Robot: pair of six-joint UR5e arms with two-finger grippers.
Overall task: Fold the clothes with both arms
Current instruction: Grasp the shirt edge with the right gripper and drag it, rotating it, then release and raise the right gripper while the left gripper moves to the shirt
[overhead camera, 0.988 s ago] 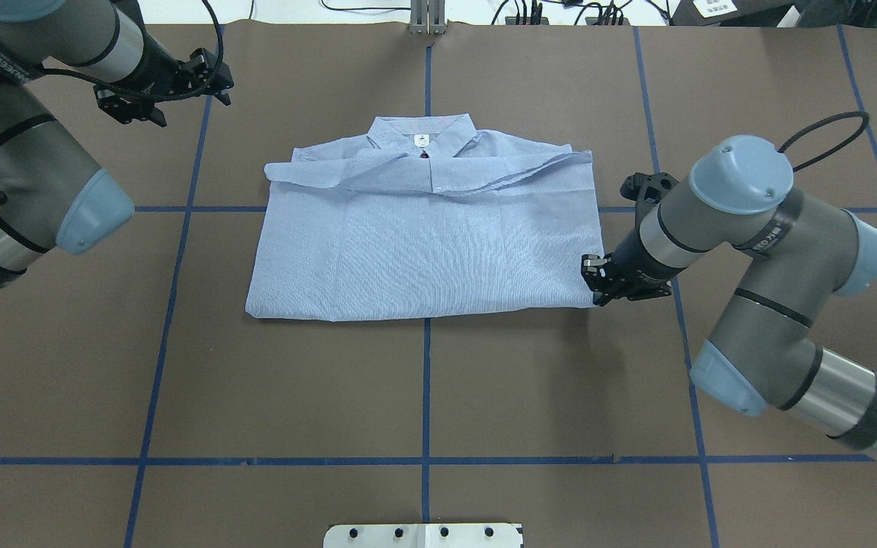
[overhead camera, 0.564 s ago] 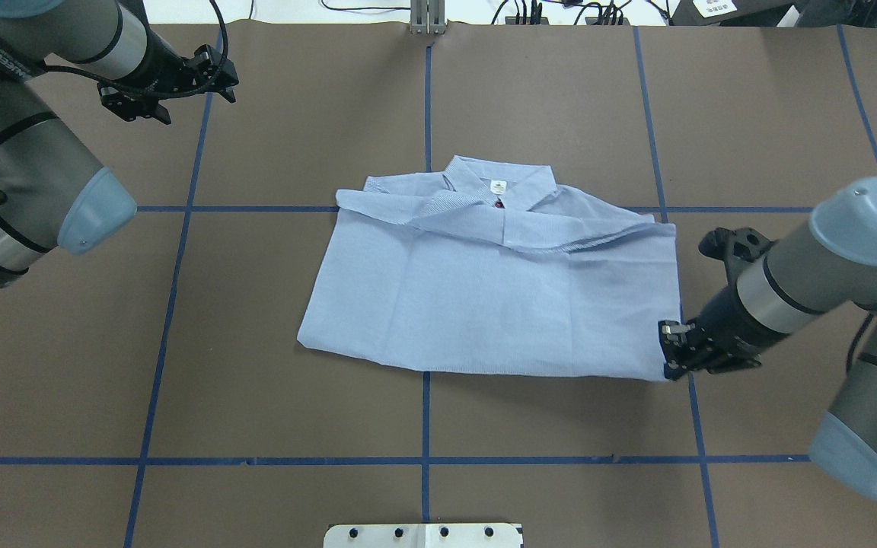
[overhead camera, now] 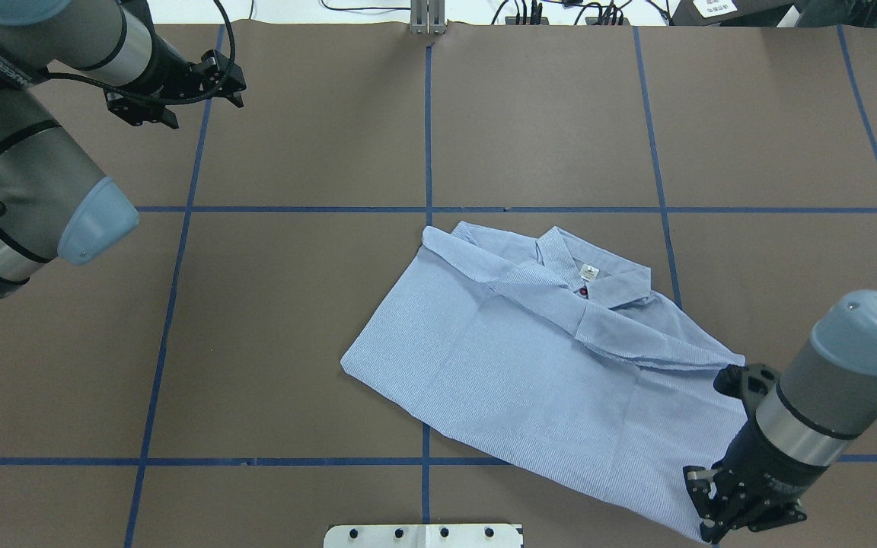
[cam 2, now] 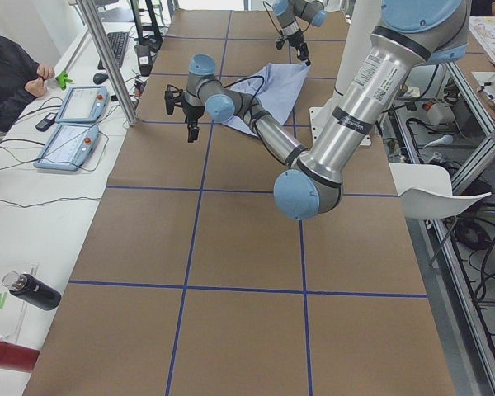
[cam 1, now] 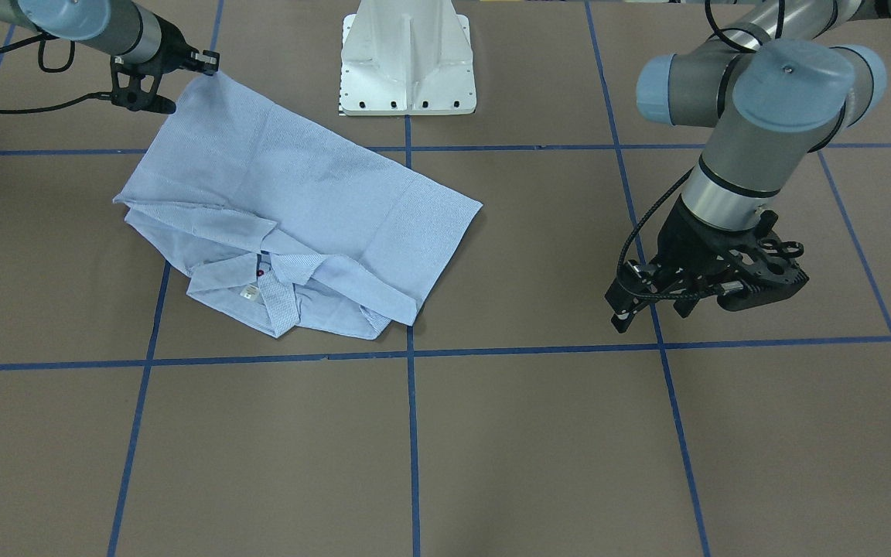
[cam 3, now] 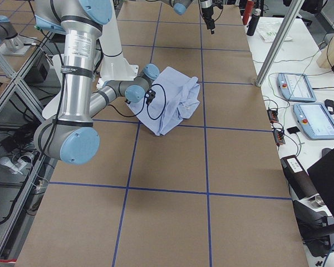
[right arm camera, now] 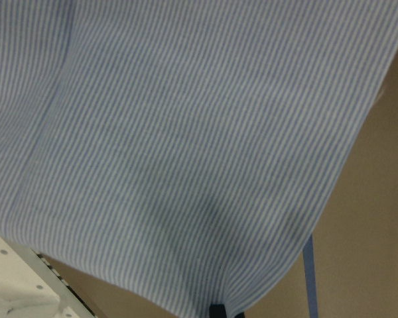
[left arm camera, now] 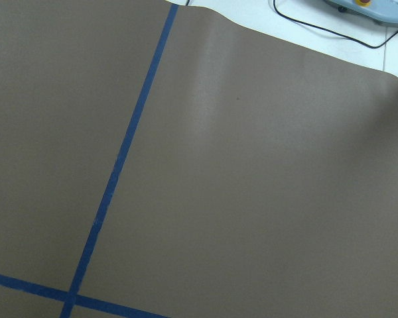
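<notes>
The shirt [overhead camera: 530, 373] lies right of the table's [overhead camera: 294, 342] centre, on the side near the robot, and sits skewed to the blue tape grid [overhead camera: 427, 137]. Its collar [overhead camera: 598, 270] points toward the far right, and its nearest corner reaches toward the white pedestal base [cam 1: 407, 54].

The right gripper [overhead camera: 706, 529] is clamped on that near-right corner. The front-facing view shows the pinched corner raised off the table, with the cloth sloping down from it. The right wrist view shows mostly striped fabric hanging close to the lens.

The left gripper [cam 1: 649, 308] hangs over bare table at the far left, well apart from the shirt. Its fingers look spread and hold nothing, and its wrist camera sees mostly brown surface and tape.

The task looks roughly halfway done. Both sleeves [overhead camera: 560, 304] are crossed over the chest just below the collar, and the body is already a fairly neat rectangle with the white neck label [overhead camera: 589, 272] showing.

At least 1 more fold of the body is probably left. Before that, the garment likely needs squaring and flattening, because only 1 corner is held and the far-left edge [overhead camera: 385, 320] lies free. The left arm would have to come across and take a 2nd corner for a 2-handed fold.
</notes>
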